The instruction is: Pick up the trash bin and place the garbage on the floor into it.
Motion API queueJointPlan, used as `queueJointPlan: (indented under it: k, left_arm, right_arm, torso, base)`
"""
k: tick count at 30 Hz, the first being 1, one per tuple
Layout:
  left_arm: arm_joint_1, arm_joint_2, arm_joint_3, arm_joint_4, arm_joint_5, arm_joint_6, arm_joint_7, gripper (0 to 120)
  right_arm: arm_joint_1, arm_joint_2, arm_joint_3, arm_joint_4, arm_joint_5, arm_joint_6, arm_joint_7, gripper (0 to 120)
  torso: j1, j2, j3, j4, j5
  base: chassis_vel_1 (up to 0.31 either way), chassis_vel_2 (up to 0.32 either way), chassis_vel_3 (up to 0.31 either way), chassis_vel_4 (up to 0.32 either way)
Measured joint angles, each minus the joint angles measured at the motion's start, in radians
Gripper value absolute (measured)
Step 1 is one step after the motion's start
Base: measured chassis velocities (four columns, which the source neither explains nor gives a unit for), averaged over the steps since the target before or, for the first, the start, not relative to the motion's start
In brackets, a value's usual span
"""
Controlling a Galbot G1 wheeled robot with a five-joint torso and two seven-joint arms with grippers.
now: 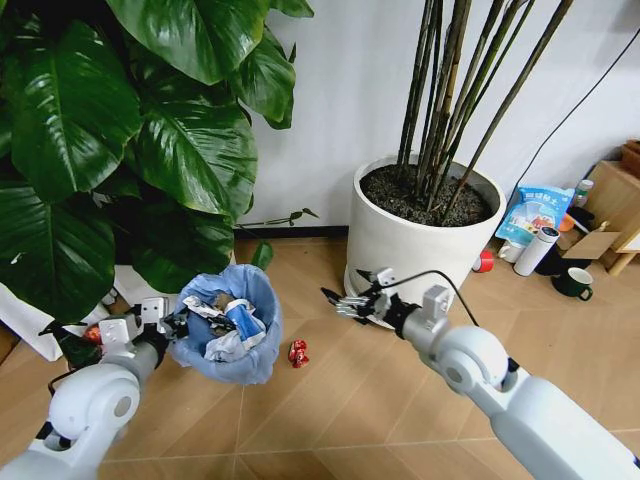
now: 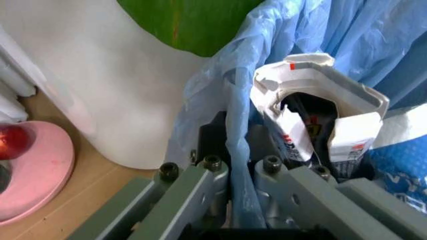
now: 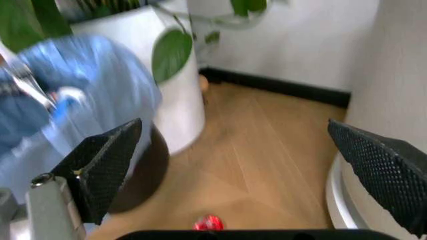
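Above the wood floor (image 1: 380,400), the left gripper (image 1: 178,322) is clamped on the rim of the bin (image 1: 232,325), held aloft before the leafy plant (image 1: 120,150), while the right gripper (image 1: 345,303), fingers (image 3: 107,165) spread wide and empty, hovers near the white pot (image 1: 420,245), a red wrapper (image 1: 298,352) lying between them.

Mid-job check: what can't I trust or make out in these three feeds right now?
- Trash bin base: head view, hidden by its blue bag.
- Bin bottom contents: left wrist view, covered by a crumpled carton.
- Red wrapper: right wrist view, blurred, partly behind the open right gripper.
- Label on that wrapper: head view, too small.
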Motion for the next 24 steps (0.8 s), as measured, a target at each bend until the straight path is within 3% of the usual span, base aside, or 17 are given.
queueJointPlan:
  k: [9,11,13,17,24]
  left_arm:
    - [-0.005,0.018,0.002,-0.017,-0.045,0.01,-0.009,0]
    - [-0.004,0.022,0.0,-0.019,-0.061,0.013,-0.013,0]
    - [-0.004,0.022,0.0,-0.019,-0.061,0.013,-0.013,0]
    - [-0.005,0.019,-0.001,-0.029,-0.069,0.015,-0.014,0]
    - [-0.001,0.019,-0.011,-0.044,-0.072,0.015,-0.017,0]
  right_arm:
    - [0.019,0.066,-0.086,-0.221,-0.13,0.026,-0.056,100]
    - [0.064,0.114,-0.151,-0.344,-0.149,0.027,-0.086,100]
    - [0.064,0.114,-0.151,-0.344,-0.149,0.027,-0.086,100]
    - [0.139,0.239,-0.252,-0.539,-0.168,0.038,-0.104,100]
    - [0.227,0.372,-0.323,-0.736,-0.193,0.063,-0.118,100]
  torso:
    - [0.0,0.0,0.0,0.0001,0.0002]
    - [0.0,0.0,0.0,0.0002,0.0002]
    - [0.0,0.0,0.0,0.0002,0.0002]
    - [0.0,0.0,0.0,0.0001,0.0001]
    - [0.0,0.0,0.0,0.0004,0.0001]
  base:
    - [0.0,0.0,0.0,0.0]
    - [0.0,0.0,0.0,0.0]
    - [0.0,0.0,0.0,0.0]
    - [0.0,0.0,0.0,0.0]
    - [0.0,0.0,0.0,0.0]
